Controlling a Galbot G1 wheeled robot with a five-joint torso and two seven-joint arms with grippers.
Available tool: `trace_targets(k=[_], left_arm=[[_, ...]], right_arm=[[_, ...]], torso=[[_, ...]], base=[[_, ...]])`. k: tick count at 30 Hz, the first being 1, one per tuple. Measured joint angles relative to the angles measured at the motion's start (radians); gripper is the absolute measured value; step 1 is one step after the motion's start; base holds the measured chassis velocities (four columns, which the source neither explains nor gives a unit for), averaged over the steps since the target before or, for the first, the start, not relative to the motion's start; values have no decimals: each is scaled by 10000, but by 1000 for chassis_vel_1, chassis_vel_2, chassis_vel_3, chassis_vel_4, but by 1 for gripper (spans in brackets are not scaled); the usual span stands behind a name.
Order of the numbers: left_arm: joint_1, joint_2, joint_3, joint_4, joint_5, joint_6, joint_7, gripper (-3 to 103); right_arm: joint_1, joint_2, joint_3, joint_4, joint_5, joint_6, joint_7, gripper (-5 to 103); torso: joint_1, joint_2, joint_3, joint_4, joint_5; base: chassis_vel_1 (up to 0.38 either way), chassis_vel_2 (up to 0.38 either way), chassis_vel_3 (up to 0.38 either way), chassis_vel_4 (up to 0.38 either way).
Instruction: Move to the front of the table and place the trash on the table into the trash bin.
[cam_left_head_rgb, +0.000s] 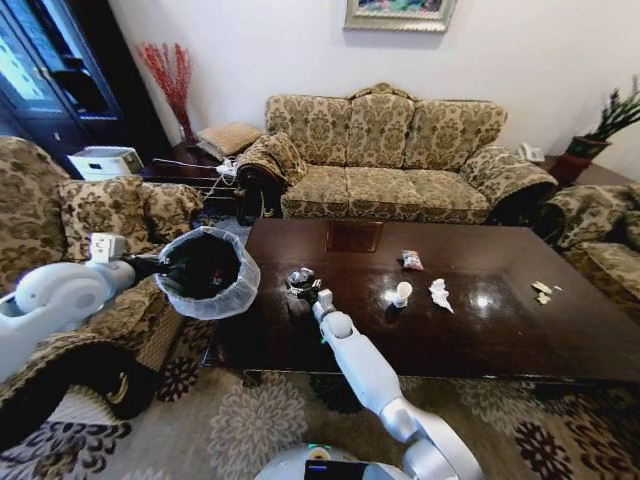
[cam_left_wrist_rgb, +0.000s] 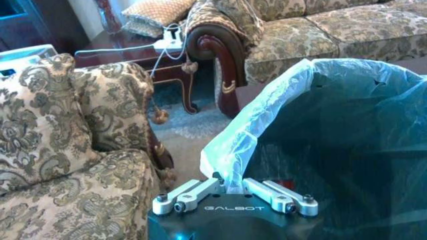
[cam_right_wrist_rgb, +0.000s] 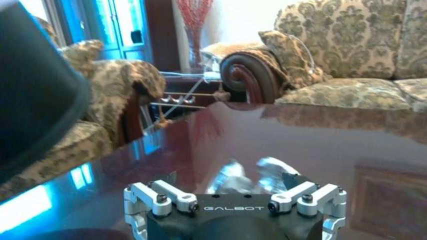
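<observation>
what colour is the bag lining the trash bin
Translucent whitish, faintly blue, folded over the trash bin's rim; clearest in the left wrist view.

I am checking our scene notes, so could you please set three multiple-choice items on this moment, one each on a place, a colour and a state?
1. Where is the trash bin?
A. on the sofa
B. off the table's left end
C. under the table

2. What colour is the bin's bag?
A. whitish
B. red
C. black

3. What is the left pincer doing?
A. hanging open
B. gripping a cup
C. gripping the bin's rim

Answers:
1 B, it hangs beside the table.
2 A, translucent whitish plastic.
3 C, closed on the bag-covered rim.
</observation>
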Motion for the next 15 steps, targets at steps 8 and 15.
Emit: trace_targets(k=[8,15], left_arm=[[61,36,12,-67,-19,-65,18,0],[73,30,26,-33,-24,-85,19,0]], right_arm=[[333,-13,103,-840,118,151,-128,100],[250,-7,-74,-453,381,171,-458,100]], torso=[[4,-1,1,-12,8],[-1,2,0,-3,2]], base=[[0,0,0,0],[0,0,0,0]])
